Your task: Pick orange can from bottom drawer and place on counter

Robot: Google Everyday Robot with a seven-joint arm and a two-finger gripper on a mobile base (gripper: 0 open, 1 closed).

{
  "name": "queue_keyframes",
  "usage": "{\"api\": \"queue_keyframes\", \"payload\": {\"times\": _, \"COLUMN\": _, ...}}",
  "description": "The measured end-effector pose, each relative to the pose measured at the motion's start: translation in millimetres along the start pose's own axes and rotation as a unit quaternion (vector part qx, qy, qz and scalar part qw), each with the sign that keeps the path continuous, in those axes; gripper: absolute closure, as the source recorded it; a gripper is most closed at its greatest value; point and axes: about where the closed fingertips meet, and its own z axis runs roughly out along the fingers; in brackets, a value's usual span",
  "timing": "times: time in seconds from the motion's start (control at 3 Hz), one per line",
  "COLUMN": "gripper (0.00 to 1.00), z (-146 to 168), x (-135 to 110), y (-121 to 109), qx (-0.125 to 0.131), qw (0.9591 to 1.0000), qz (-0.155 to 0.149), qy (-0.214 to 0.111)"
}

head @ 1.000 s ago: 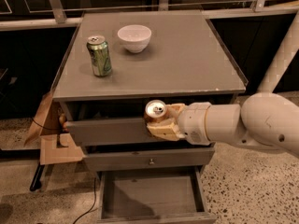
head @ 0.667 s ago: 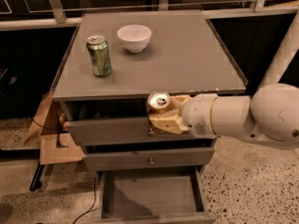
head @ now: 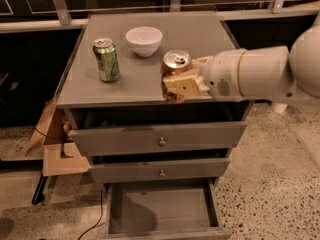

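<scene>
The orange can [head: 176, 62], with its silver top and pull tab up, is held upright in my gripper [head: 181, 84], which is shut on it. The can hangs just above the front part of the counter [head: 195, 39], right of its middle. My white arm reaches in from the right. The bottom drawer [head: 162, 209] is pulled open below, and its grey floor shows nothing in it.
A green can [head: 106, 59] stands on the counter's left part and a white bowl [head: 144, 40] behind the middle. The two upper drawers [head: 161, 140] with brass knobs stand slightly ajar. Cardboard [head: 55, 144] leans at the cabinet's left. Speckled floor lies to the right.
The gripper has risen with the orange can from in front of the top drawer to above the counter's front part.
</scene>
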Motion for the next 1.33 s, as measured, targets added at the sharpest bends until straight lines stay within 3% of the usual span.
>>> {"api": "queue_keyframes", "payload": {"times": 0.67, "gripper": 1.00, "z": 34.9, "x": -40.1, "y": -45.5, "qx": -0.006, "qw": 0.9996, "qz": 0.026, "qy": -0.010}}
{"api": "queue_keyframes", "payload": {"times": 1.33, "gripper": 1.00, "z": 57.4, "x": -22.2, "y": -69.7, "qx": -0.002, "qw": 0.9974, "qz": 0.071, "qy": 0.010}}
